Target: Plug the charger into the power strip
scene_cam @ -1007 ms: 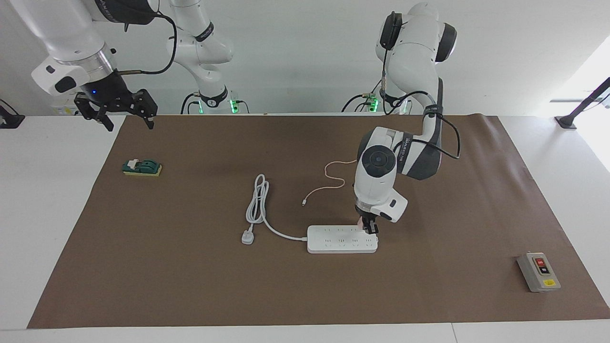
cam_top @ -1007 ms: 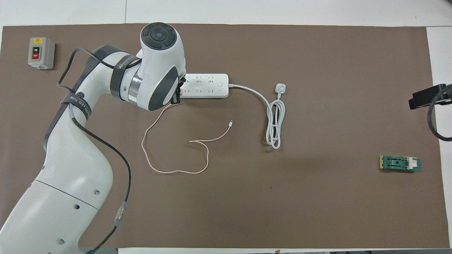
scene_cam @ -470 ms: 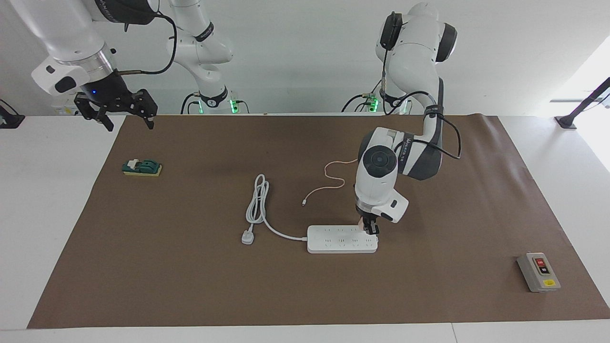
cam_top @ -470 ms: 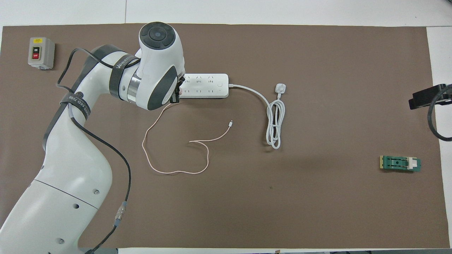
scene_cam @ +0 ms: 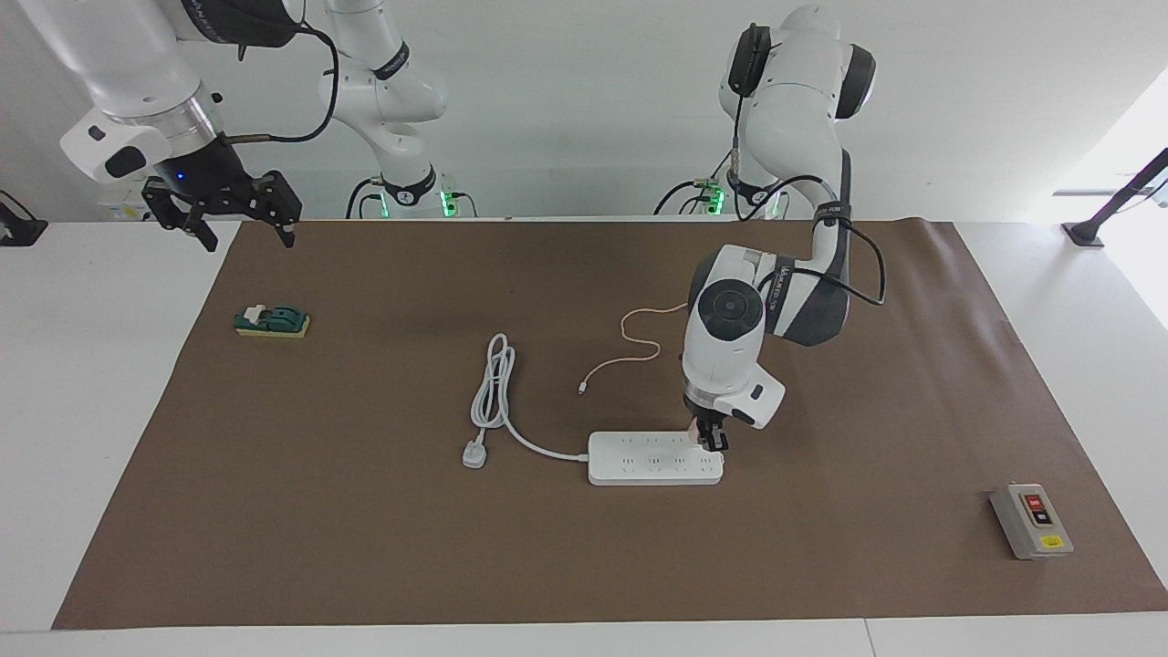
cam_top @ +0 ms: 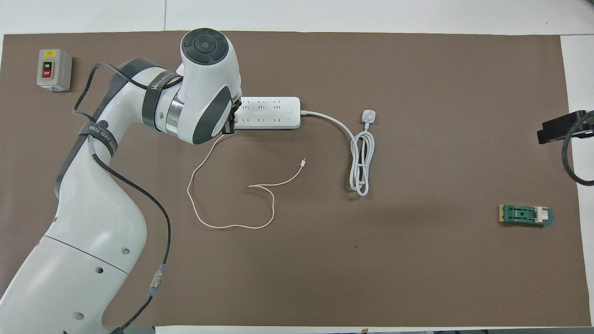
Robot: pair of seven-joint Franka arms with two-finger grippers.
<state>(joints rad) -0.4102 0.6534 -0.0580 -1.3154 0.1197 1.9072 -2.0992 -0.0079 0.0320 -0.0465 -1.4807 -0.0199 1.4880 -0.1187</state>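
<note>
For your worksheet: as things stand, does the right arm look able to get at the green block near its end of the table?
Probably yes. The right gripper waits open above the table edge, the green block lies uncovered nearby, and nothing stands between them.

Bright, even light all round; daylight glare blows out the facing view's right edge, shadows stay soft, both views sharp.
</note>
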